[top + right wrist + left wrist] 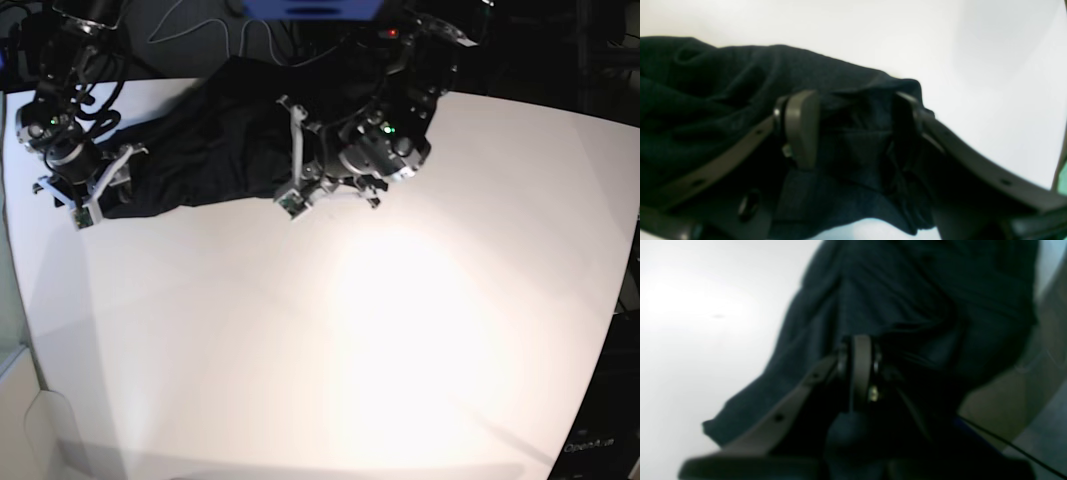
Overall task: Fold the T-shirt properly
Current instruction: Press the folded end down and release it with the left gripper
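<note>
The black T-shirt (200,150) lies bunched and wrinkled at the back left of the white table (400,330). In the base view my left arm (380,140) stands at its right end, my right arm (60,130) at its left end. In the left wrist view my left gripper (858,340) is shut, its pads pressed together above the T-shirt (907,290). My right gripper (853,106) is open in the right wrist view. Its fingers (800,130) stand apart, with the T-shirt (706,83) lying below them.
Black cables (200,30) and dark equipment run along the back edge, with a blue object (310,8) at the top. The table's curved left edge (20,300) lies close to my right arm. White tabletop (973,66) stretches in front of the cloth.
</note>
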Available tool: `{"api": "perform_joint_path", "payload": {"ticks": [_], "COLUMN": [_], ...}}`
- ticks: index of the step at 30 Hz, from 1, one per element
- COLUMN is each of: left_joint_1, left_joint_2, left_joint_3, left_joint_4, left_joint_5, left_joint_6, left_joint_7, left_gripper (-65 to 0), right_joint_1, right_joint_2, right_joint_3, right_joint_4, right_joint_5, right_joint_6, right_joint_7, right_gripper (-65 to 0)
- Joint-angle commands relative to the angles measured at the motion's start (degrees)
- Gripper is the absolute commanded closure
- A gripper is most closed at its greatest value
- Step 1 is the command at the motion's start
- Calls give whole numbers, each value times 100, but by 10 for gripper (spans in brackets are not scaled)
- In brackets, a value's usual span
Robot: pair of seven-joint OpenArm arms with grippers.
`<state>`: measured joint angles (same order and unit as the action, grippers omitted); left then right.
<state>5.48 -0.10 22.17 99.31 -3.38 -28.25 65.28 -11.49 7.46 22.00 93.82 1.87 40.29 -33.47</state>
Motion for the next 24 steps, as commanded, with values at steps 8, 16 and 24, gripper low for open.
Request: {"api": "perform_joint_path", "payload": {"ticks": [8, 16, 24], "left_joint_1": [-51, -77, -60], "left_joint_2": [-153, -293, -320], "left_joint_3": [1031, 1303, 697], "left_joint_4": [131, 773, 1265], "left_joint_5": [-159, -150, -150], "left_joint_6": [-98, -1175, -1175], "left_joint_7": [-70, 387, 396], "left_gripper": [-16, -16, -16], "right_joint_1": [63, 63, 63], "right_joint_2": [67, 67, 67], "right_joint_3": [20, 20, 20], "right_joint_4": [99, 99, 99], "right_joint_5": [55, 55, 55], "right_joint_6": [-29, -29, -29], "right_joint_7": [125, 125, 125], "right_gripper": [-348, -348, -348]}}
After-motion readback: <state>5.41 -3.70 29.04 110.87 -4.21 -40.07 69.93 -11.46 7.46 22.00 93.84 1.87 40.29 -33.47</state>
